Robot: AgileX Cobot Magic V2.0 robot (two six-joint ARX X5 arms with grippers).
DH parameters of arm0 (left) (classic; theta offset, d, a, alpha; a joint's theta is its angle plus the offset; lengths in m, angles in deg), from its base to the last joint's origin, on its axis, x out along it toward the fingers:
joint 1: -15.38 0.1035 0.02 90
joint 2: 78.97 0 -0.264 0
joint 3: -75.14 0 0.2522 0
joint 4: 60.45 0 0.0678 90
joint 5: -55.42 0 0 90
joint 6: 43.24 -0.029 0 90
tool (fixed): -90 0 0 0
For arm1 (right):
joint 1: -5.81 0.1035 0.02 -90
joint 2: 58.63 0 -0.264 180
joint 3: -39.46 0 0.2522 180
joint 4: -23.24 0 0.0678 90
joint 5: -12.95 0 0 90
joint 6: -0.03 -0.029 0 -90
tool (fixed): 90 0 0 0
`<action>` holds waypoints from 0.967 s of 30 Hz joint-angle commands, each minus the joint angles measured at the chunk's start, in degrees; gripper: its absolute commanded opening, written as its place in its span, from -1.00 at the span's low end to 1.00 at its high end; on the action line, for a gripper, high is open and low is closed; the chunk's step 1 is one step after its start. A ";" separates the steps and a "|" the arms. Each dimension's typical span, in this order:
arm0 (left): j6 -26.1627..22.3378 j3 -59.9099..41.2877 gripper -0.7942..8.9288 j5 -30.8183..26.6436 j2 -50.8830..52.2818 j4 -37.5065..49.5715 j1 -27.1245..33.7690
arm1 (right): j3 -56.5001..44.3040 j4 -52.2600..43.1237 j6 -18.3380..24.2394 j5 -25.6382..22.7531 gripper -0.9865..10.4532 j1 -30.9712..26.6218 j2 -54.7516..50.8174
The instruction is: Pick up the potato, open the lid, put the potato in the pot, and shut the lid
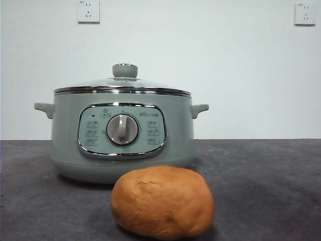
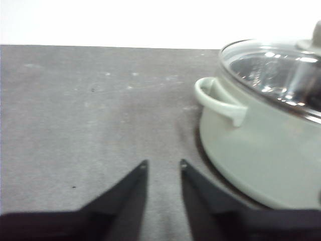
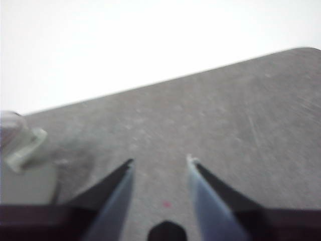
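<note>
The orange-brown potato (image 1: 162, 203) lies on the dark table in front of the pot (image 1: 120, 140), near the front view's camera. On the sage-green pot rests the glass lid (image 1: 123, 84), its green knob (image 1: 125, 71) upright. In the left wrist view, my left gripper (image 2: 163, 164) hovers open over bare table beside the pot (image 2: 261, 150) and its side handle (image 2: 218, 100); the lid (image 2: 276, 73) shows there too. My right gripper (image 3: 160, 160) is open above bare table, with a pot handle (image 3: 22, 145) at the picture's edge. Neither gripper appears in the front view.
The dark grey table (image 1: 266, 191) runs to a white wall with two sockets (image 1: 88, 11). The pot's control panel and grey dial (image 1: 122, 130) face the front camera.
</note>
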 commanded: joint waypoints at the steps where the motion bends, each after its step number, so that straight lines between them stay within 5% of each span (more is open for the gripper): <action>1: 2.89 1.90 0.02 1.77 -2.78 -0.90 0.11 | 2.78 1.11 -3.91 1.53 0.12 -0.02 0.72; 12: 3.72 15.37 0.08 10.69 -18.93 -8.48 0.09 | 15.72 11.23 -5.03 14.45 0.23 0.00 13.05; 20: 1.49 29.24 0.08 17.38 -32.26 -20.57 -0.04 | 27.98 23.06 7.23 27.23 0.23 0.11 31.04; 26: -2.67 38.36 0.08 21.27 -39.76 -28.61 -0.35 | 38.51 35.60 17.97 27.71 0.23 3.93 45.29; 29: -2.91 41.81 0.22 21.07 -42.64 -31.56 -0.70 | 42.88 38.56 19.47 26.18 0.23 8.39 52.61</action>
